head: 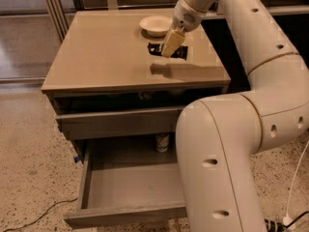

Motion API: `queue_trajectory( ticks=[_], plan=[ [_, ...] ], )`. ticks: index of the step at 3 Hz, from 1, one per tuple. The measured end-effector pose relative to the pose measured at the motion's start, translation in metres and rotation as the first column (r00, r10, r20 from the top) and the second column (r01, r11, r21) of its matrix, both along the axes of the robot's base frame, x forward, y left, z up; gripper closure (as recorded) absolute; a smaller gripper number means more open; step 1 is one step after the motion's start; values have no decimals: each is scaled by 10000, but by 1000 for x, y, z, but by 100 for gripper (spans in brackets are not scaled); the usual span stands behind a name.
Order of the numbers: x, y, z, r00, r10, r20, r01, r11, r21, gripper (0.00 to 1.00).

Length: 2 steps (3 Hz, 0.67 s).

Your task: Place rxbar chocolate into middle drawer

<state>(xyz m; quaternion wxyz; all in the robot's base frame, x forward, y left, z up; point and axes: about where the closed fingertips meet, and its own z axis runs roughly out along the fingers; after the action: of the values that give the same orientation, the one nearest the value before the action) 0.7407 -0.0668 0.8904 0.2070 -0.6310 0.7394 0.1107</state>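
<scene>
The rxbar chocolate [154, 48], a flat black-wrapped bar, hangs just above the tabletop near its back right. It casts a separate shadow on the wood in front of it. My gripper [167, 53] comes down on the bar's middle from the arm above and is shut on it, hiding the bar's centre. The middle drawer [126, 215] is pulled wide open low at the front of the cabinet, well below and in front of the gripper. Its grey floor shows.
A cream-white bowl [155, 25] sits on the table [96, 57] just behind the bar. A closed grey drawer front [116, 122] lies above the open drawer. A small can [162, 142] stands at the drawer's back. My arm's large links [217, 168] cover the drawer's right side.
</scene>
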Motion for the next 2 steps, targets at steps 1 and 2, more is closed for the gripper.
queue_trajectory(
  ticks=[1, 2],
  plan=[
    [-12, -17, 15, 9997, -234, 58, 234, 9997, -96, 100],
    [-26, -32, 36, 9978, -481, 467, 477, 9988, 86, 100]
  ],
)
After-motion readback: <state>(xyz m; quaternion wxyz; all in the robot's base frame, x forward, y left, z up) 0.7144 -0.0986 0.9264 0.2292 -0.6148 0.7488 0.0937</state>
